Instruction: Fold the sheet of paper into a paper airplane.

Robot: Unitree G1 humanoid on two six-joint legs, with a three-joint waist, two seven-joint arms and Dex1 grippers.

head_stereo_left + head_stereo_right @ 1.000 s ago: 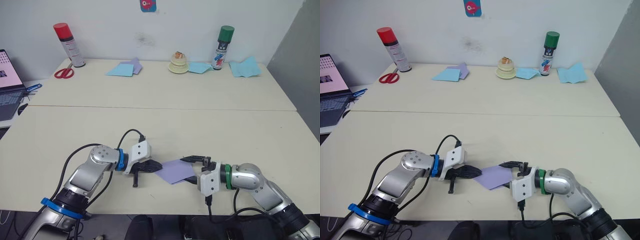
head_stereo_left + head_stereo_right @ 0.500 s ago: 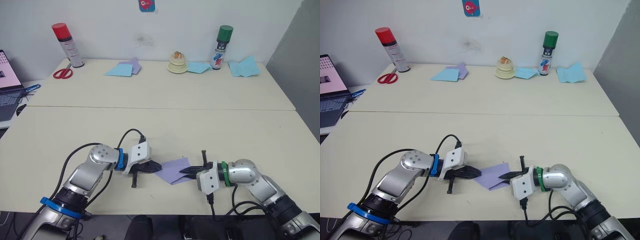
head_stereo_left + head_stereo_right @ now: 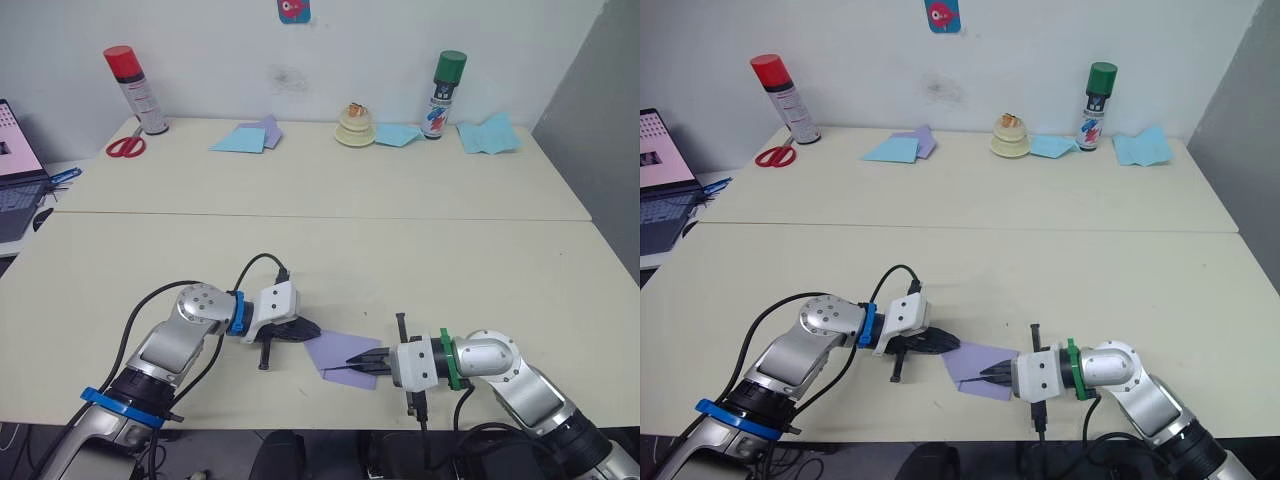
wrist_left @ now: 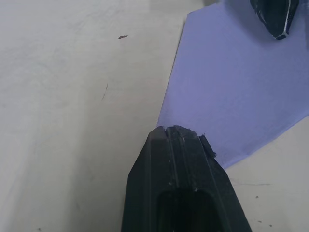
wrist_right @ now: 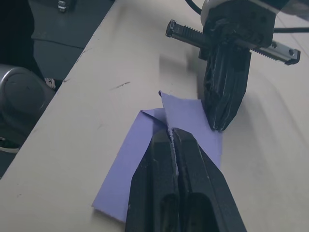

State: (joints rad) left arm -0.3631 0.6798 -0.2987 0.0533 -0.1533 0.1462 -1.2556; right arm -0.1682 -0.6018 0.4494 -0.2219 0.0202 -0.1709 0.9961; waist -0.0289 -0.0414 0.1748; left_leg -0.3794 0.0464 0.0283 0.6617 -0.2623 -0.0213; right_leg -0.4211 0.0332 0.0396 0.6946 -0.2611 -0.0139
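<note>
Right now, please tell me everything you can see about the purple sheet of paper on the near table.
The sheet of paper is thin, plain lavender, lying flat on the near table, already folded into a smaller angular shape with a visible overlapping flap. The left claw, fingers together, presses on one end; the right claw, also shut, pinches the edge of the flap.

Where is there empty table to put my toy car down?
Free: the wide middle of the table, between the purple paper and the back row. Crowded: near the paper, where the left claw and right claw meet, and along the wall by the spray cans.
</note>
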